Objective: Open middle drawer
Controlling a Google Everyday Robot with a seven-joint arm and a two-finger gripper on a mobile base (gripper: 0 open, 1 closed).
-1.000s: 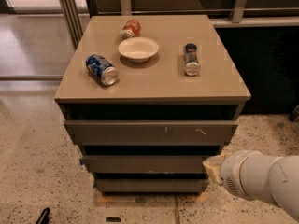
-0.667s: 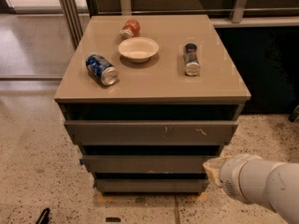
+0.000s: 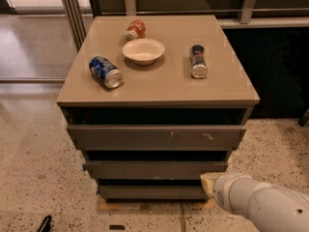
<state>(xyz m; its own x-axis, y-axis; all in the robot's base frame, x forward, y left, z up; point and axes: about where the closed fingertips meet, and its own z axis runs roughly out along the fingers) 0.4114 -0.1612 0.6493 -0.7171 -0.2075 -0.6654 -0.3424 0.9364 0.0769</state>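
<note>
The jaws, gap impossible to tell, have edged left toward the middle drawer [image 3: 154, 169], just below its right end.

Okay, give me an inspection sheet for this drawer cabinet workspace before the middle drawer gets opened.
Surface: tan cabinet top, carrying four items.
Job's things: middle drawer, looks shut, none of its inside showing.
Clutter: blue can, red can and dark can, all lying on their sides; white bowl upright among them.
Gripper: gripper low at the cabinet's front right corner, by the middle drawer's right end; contact unclear.
Cables: nothing seen.
Surroundings: speckled floor; small dark object on it, bottom left.
</note>
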